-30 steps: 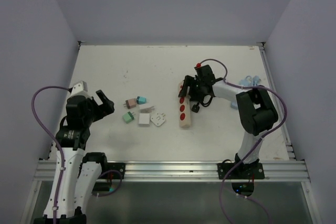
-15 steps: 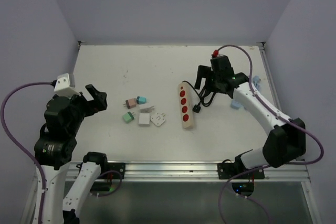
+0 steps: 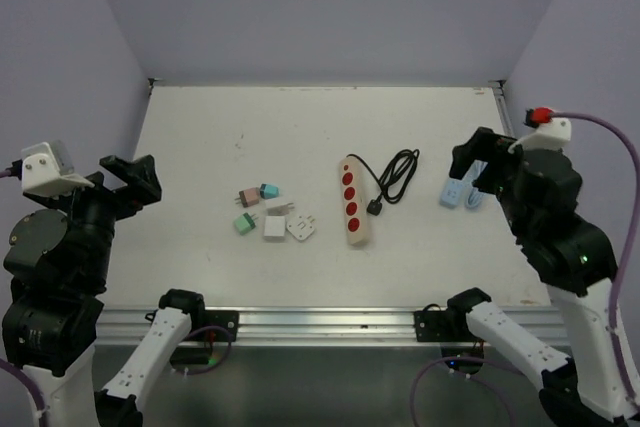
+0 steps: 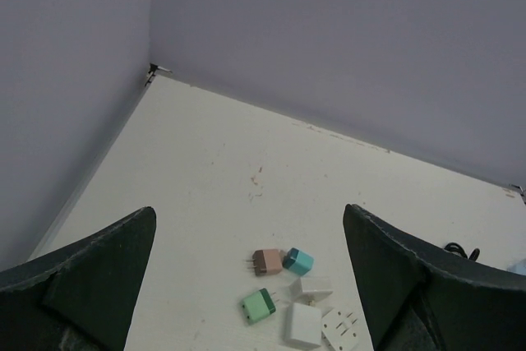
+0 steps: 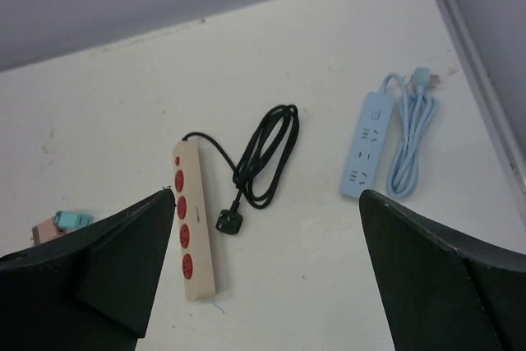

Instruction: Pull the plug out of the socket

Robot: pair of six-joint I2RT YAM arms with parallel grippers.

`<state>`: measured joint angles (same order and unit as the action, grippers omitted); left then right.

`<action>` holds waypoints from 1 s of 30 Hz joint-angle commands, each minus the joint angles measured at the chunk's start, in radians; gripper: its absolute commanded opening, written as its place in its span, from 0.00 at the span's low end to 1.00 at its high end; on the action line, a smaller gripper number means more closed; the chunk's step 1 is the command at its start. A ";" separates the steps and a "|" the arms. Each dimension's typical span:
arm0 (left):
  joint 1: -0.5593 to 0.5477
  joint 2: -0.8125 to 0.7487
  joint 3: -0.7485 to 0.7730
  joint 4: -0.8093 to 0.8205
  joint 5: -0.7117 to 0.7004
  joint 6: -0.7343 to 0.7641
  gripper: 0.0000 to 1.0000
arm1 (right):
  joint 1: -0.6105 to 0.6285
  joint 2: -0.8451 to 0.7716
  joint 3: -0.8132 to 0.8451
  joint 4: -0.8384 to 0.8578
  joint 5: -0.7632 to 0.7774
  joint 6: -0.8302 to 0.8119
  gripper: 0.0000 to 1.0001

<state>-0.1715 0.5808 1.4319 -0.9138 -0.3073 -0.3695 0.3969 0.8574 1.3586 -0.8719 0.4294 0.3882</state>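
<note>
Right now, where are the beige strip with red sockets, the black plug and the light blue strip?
Beige power strip [image 5: 200, 228]: right wrist view, mid body.
Black plug [image 5: 230, 223]: right wrist view, plug head.
Light blue power strip [image 5: 366, 156]: right wrist view, mid body.

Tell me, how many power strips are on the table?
2. The beige power strip with red sockets lies in the middle, its black cord coiled beside it. The blue power strip lies off to the right. None seems hidden.
</note>
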 commanded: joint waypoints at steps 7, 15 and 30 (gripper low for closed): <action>-0.028 0.067 0.174 -0.065 -0.111 0.030 1.00 | -0.003 -0.322 0.059 -0.018 0.109 -0.193 0.99; -0.065 0.076 0.179 -0.071 -0.228 0.044 1.00 | -0.003 -0.549 -0.025 0.112 0.134 -0.290 0.99; -0.071 0.037 0.133 0.019 -0.250 0.052 1.00 | -0.004 -0.580 -0.104 0.226 0.117 -0.327 0.99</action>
<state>-0.2329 0.6266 1.5650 -0.9520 -0.5201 -0.3466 0.3969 0.2584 1.2621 -0.7170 0.5575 0.0872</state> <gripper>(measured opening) 0.994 0.987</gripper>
